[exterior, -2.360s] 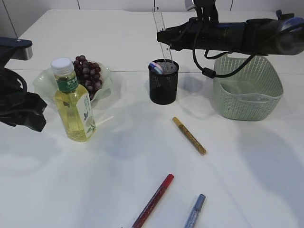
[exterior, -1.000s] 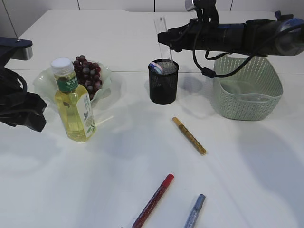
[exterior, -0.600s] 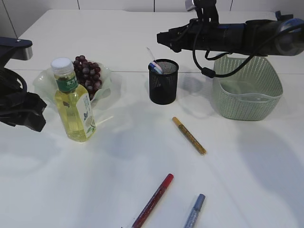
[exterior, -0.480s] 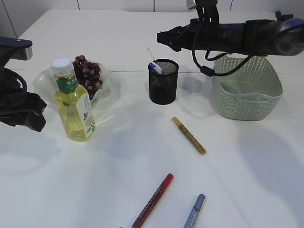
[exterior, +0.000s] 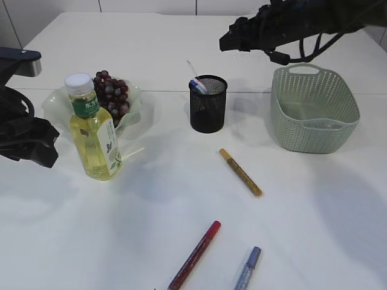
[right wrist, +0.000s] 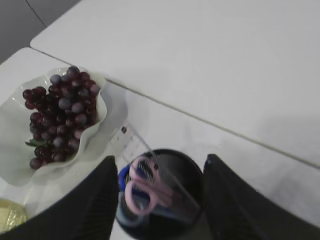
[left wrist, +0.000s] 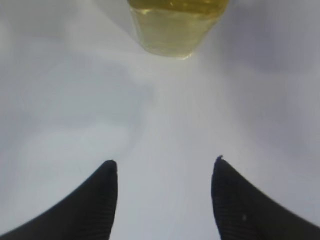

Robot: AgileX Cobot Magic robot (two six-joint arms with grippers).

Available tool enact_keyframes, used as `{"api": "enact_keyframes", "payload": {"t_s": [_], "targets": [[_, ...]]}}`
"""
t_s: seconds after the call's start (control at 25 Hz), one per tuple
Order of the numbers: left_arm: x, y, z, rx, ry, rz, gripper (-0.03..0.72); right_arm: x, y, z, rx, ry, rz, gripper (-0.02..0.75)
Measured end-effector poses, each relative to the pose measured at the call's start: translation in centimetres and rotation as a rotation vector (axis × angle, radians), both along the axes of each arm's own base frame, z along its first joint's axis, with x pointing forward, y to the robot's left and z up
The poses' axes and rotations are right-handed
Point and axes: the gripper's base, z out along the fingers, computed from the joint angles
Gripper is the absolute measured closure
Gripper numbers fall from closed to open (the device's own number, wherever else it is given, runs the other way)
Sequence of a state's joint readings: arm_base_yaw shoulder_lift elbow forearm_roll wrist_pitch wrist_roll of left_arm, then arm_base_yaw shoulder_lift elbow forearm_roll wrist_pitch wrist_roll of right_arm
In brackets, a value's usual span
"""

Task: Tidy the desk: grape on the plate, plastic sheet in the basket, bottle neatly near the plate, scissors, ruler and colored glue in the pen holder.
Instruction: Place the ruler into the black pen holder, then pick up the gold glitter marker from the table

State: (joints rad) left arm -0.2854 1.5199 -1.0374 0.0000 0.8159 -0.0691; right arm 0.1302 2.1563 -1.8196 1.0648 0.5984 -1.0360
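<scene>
Ruler now dropped in pen holder, right arm higher.

Left gripper jaws apart (nothing between), bottle base ahead.

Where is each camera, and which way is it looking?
Exterior view: in front of the desk, looking down at a slant; shows bottle, pen holder, basket, both arms.
Left wrist view: low on the left arm, facing the bottle's base; open left claw shows.
Right wrist view: above the pen holder, looking down at scissors and grapes; open right claw shows.
Shared: pen holder, grapes, bottle.
</scene>
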Motion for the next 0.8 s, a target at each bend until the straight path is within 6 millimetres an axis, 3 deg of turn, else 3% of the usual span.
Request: {"api": "enact_keyframes", "payload": {"t_s": [0.12, 0.4, 0.6, 0.8], "targets": [[0.0, 0.0, 0.0, 0.000, 0.000, 0.000, 0.253, -1.8, -0.3, 1.8, -0.096, 0.116, -0.026, 0.311], [-0.1, 0.0, 0.0, 0.002, 0.007, 0.000, 0.253, -7.4, 2.4, 6.1, -0.393, 0.274, -0.056, 0.328], [-0.1, 0.0, 0.0, 0.003, 0.012, 0.000, 0.253, -9.7, 3.8, 6.0, -0.428, 0.449, -0.062, 0.331], [-0.3, 0.1, -0.1, 0.011, 0.037, 0.000, 0.253, -10.3, 3.1, 5.4, -0.449, 0.589, -0.179, 0.332]]}}
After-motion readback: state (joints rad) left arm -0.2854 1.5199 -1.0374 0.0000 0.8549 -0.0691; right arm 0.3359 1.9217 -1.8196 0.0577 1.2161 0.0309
